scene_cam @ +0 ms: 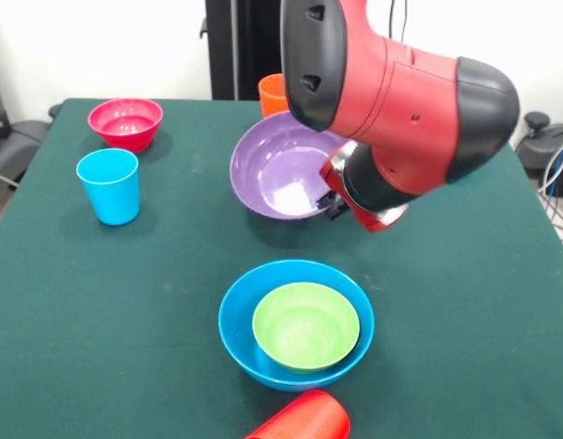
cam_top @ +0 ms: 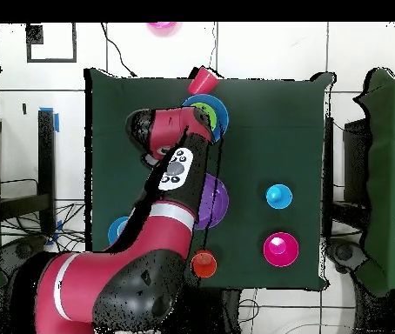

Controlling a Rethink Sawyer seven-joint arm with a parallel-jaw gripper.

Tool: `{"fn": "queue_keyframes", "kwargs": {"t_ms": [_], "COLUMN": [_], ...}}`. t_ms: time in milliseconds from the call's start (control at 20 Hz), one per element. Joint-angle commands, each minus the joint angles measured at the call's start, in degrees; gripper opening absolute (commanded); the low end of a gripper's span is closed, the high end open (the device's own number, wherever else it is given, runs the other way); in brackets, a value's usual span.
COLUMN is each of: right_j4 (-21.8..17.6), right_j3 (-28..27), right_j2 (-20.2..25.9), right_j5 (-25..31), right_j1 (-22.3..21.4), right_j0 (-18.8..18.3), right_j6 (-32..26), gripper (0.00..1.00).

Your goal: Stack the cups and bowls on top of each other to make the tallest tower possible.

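- The worktop [scene_cam: 99, 311] is covered in dark green cloth and carries every loose piece, some of them close together.
- The robot arm [scene_cam: 400, 101] comes down over the middle of the worktop, its wrist right at the rim of the purple bowl.
- The purple bowl [scene_cam: 277, 169] is tilted with its opening facing the front camera, which suggests it is lifted by the rim rather than resting flat. The pincer [scene_cam: 334, 203] sits at that rim, clamped on the bowl.
- The blue bowl [scene_cam: 295, 325] stands upright near the front edge and forms the wide base of the tower in progress.
- The green bowl [scene_cam: 306, 325] is nested inside the blue bowl, upright. The purple bowl is probably intended to go over this pair.
- The pink bowl [scene_cam: 126, 122] stands upright near a far corner, not yet stacked.
- The light blue cup [scene_cam: 109, 186] stands upright just in front of the pink bowl, apart from it.
- The red cup [scene_cam: 304, 419] lies on its side at the front edge, close to the blue bowl; it needs righting before stacking.
- The orange cup [scene_cam: 273, 93] stands behind the purple bowl, partly hidden.
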Motion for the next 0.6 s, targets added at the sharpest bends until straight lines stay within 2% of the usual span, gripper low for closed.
{"fn": "queue_keyframes", "kwargs": {"t_ms": [50,400,600], "right_j4": [-4.62,-5.43,-7.66], "right_j3": [-8.66,-7.51,-6.15], "right_j2": [2.74,1.66,-0.67], "right_j5": [3.42,4.72,7.45], "right_j1": [0.77,-3.16,-6.8], "right_j0": [-3.96,-5.79,-5.6], "right_j6": [-7.86,-10.72,-13.21], "gripper": [0.0,0.0,0.0]}}
